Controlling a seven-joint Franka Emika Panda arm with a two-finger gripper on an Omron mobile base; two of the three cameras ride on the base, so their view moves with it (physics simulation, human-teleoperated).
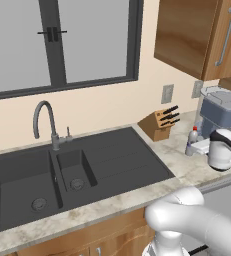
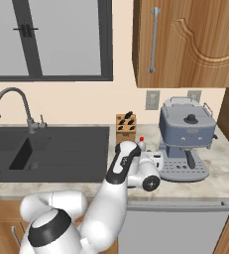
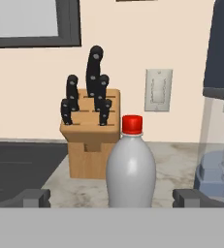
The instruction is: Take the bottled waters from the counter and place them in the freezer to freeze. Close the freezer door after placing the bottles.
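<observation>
The sink (image 1: 77, 170) is set into the counter (image 1: 187, 167), with the tap (image 1: 46, 125) standing at its 12 o'clock edge, below the window (image 1: 62, 40). At 3 o'clock from the sink, against the wall, sits the knife block (image 2: 126, 128). A bottle (image 3: 131, 164) stands on the counter at 6 o'clock from the block, between the gripper's (image 3: 111, 197) wide-spread fingers. The coffee machine (image 2: 186, 136) is at 3 o'clock from the bottle, under the wall cabinet (image 2: 185, 42). Two wall sockets (image 2: 152, 99) sit behind it.
</observation>
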